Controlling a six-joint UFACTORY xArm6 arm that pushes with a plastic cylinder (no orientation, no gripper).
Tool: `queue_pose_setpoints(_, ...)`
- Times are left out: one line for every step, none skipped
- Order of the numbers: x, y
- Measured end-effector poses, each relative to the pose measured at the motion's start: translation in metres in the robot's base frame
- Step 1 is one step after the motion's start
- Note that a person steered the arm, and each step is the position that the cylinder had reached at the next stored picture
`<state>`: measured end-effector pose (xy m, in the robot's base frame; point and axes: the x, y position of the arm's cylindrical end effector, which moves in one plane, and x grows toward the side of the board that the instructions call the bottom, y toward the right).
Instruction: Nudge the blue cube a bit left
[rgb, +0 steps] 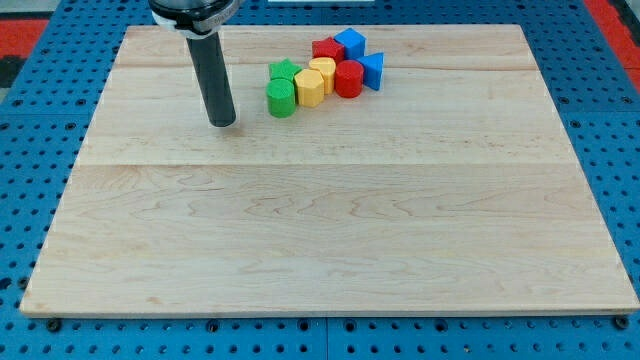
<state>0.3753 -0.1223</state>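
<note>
Toward twelve o'clock on the wooden board (330, 230), close to its far edge, the blue cube (350, 43) sits at the back of a tight cluster. A red block (327, 50) touches it at nine o'clock, a blue wedge-like block (372, 69) lies at four o'clock, and a red cylinder (348, 78), two yellow blocks (322, 70) (310, 87), a green cylinder (282, 98) and another green block (285, 71) trail toward eight o'clock. Bare wood spreads wide at three, six and nine o'clock. My tip (222, 123), a plain rod holding nothing, rests on the wood at nine o'clock of the green cylinder, near it but apart, touching no block.
</note>
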Motion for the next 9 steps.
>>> queue_pose_setpoints(0.0,0.0)
queue_pose_setpoints(0.0,0.01)
queue_pose_setpoints(0.001,0.01)
queue_pose_setpoints(0.003,0.009)
queue_pose_setpoints(0.009,0.027)
queue_pose_setpoints(0.009,0.069)
queue_pose_setpoints(-0.005,0.108)
queue_pose_setpoints(-0.037,0.155)
queue_pose_setpoints(-0.047,0.237)
